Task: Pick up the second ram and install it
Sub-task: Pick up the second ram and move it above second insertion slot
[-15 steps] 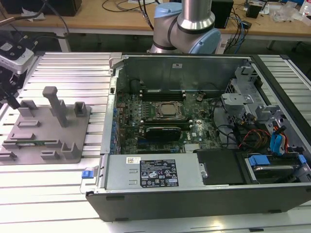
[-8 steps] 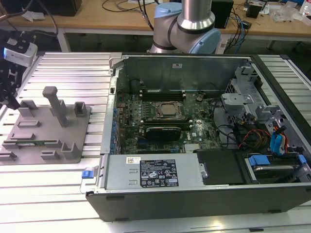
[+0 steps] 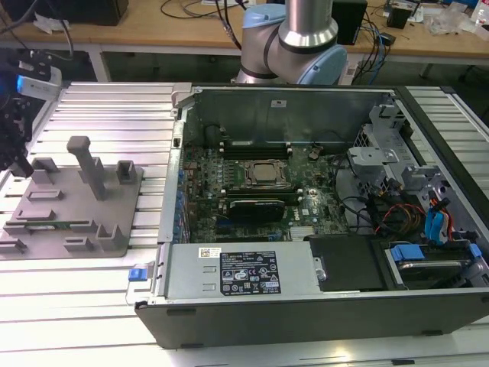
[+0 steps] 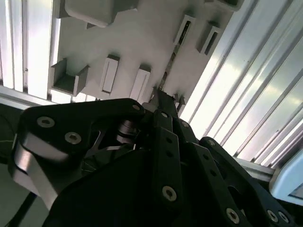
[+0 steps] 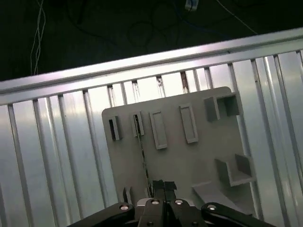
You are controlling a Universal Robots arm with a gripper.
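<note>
Gripper: at the far edge of the exterior view's left, the dark gripper hangs over the far left corner of the holder plate, clear of its surface.
Fingers: in the first wrist view the fingertips are drawn together with only a hairline seam between them. They grasp nothing.
Second ram: the thin green stick lies low in the holder plate, in the lower left of the exterior view. It sits on edge between small grey blocks.
Ram from the wrist: in both wrist views the ram shows edge-on as a fine dark line. It runs across the plate toward the gripper tip. Whether tip and stick touch cannot be told from these angles; the exterior view shows the stick seated in the plate.
Holder plate: grey, with raised slots and brackets. A tall post stands near its middle.
Table: ribbed aluminium slats run under the plate and the case.
Computer case: open, filling the centre and right of the exterior view, well apart from the ram. The motherboard lies exposed inside.
Arm: the silver and blue base stands behind the case, at top centre of the exterior view.
</note>
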